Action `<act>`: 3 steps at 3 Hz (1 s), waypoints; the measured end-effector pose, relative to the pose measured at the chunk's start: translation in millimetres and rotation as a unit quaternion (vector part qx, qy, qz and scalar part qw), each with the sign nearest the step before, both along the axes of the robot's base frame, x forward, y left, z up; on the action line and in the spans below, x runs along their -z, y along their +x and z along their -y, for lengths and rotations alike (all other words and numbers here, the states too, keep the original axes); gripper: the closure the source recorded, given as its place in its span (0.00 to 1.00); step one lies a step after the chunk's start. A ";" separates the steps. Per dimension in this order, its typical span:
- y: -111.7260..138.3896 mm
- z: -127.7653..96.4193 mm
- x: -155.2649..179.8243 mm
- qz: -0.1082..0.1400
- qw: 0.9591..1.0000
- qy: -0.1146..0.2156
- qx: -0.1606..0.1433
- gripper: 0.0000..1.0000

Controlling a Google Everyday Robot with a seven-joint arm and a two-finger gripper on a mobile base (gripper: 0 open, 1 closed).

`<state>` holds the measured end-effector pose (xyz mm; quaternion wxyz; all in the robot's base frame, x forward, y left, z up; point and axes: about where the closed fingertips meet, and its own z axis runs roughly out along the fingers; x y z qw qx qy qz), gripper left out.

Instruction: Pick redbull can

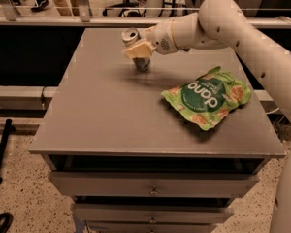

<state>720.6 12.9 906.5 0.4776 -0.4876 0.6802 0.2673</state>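
Observation:
The redbull can [131, 35], slim and silver with a rimmed top, stands at the far middle of the grey table [102, 115] and leans with its top to the left. My gripper [136, 50] reaches in from the right on the white arm. Its cream fingers [141, 48] lie across the can's middle and hide that part. The can's lower end [142, 64] shows below the fingers, at the table surface. The gripper is half open and closing around the can.
A green snack bag [207, 97] lies on the right half of the table, close to its right edge. The white arm [242, 38] spans above the back right corner. Drawers [153, 186] sit under the table's front edge. A railing runs behind the table.

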 end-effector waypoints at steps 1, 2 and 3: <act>-2.9 0.1 -15.3 0.016 1.000 0.015 -0.004 0.72; -16.8 10.8 -72.7 0.071 0.996 0.042 -0.017 1.00; -30.0 23.8 -121.9 0.127 0.990 0.062 -0.027 1.00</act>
